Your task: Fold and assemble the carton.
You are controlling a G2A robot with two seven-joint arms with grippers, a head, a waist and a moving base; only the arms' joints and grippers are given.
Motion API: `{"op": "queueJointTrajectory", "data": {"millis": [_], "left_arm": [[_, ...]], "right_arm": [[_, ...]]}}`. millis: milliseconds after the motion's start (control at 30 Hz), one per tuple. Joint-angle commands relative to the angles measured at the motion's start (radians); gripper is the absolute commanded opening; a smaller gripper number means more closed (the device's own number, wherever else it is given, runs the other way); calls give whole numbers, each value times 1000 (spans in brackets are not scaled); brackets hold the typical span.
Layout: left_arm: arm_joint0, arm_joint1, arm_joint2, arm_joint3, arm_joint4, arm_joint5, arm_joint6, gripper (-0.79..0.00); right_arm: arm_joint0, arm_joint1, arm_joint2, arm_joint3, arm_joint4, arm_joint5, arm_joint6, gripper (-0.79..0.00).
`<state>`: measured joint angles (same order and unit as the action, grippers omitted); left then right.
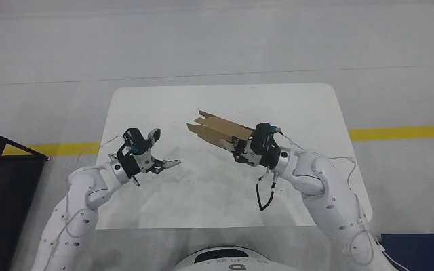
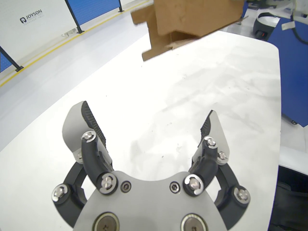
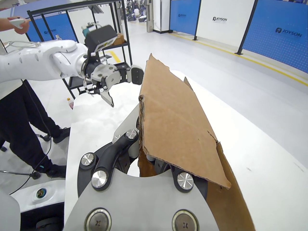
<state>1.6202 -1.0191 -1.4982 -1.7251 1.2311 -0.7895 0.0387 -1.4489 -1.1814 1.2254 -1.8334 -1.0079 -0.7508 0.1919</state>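
An open gap of white table (image 1: pixel 203 190) is left between the left gripper (image 1: pixel 166 150), its fingers spread wide, and the carton (image 1: pixel 215 130), which is held raised off the surface by the right gripper (image 1: pixel 241 149). Passage from the right side is blocked by the flattened cardboard. A black cable (image 1: pixel 260 195) is seen dangling below the right arm.

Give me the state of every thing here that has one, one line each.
Carton: mostly flat, not assembled, held up off the table by one end.
Right pincer: shut on the carton.
Left pincer: open, holding nothing, above the table and apart from the carton.
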Motion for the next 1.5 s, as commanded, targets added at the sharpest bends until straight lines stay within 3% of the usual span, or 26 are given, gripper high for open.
{"op": "queueJointTrajectory", "data": {"millis": [0,200,267,400,533,633,700,933,1000,1067,1300,1467], "left_arm": [[7,-4,5,1,-28,53,18,0],[37,-14,24,-15,-81,164,52,0],[46,-16,23,-11,-86,190,60,0],[64,-18,11,3,-126,212,86,0],[70,-22,-8,10,-217,239,95,0],[65,-27,-17,12,-290,298,73,0],[63,-27,-18,12,-297,308,69,0],[63,-27,-18,12,-297,308,69,0],[65,-31,-3,-6,-339,284,78,0],[71,-31,15,-19,-387,209,74,0],[59,-32,77,-46,-417,13,57,0],[26,-35,106,-46,-421,-22,41,0]], "right_arm": [[0,0,0,1,0,-1,1,-785],[-9,-3,-11,1,50,-8,-29,-785],[-12,-7,-27,26,172,-22,-79,-785],[-10,-22,-108,101,576,-148,-184,-785],[21,-29,-208,168,918,-237,-160,-785],[51,-30,-262,212,1111,-229,-93,-785],[81,-26,-265,222,1122,-213,-24,-785],[81,-26,-265,222,1122,-213,-24,-785],[78,-27,-269,217,1134,-214,-27,-785],[65,-31,-302,210,1277,-261,-34,-785],[85,-34,-337,288,1458,-261,99,-785],[83,-41,-331,296,1519,-261,142,-785]]}}
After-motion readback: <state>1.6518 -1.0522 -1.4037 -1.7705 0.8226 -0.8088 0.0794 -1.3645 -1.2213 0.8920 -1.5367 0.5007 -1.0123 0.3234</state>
